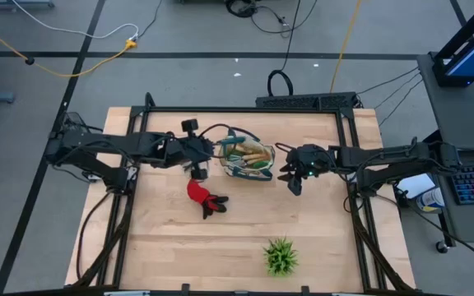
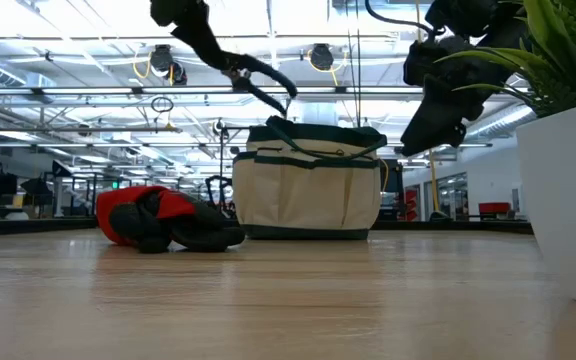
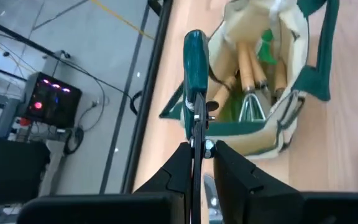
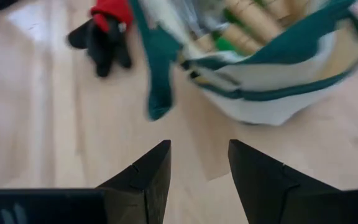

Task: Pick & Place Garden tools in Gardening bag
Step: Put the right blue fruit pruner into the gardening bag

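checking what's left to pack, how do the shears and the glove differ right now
The pruning shears are pinched in the left claw, up in the air beside the gardening bag; the glove lies loose on the table, with no claw on it. The shears are slim, with teal-green handles; the glove is a soft, crumpled red-and-black heap. Neither is in the bag yet.

The cream, green-trimmed bag (image 1: pixel 248 159) stands upright mid-desk, wooden-handled tools (image 3: pixel 252 70) inside. Green-handled shears (image 3: pixel 196 74) are held above its rim. A red-and-black glove (image 1: pixel 203 196) lies beside it.
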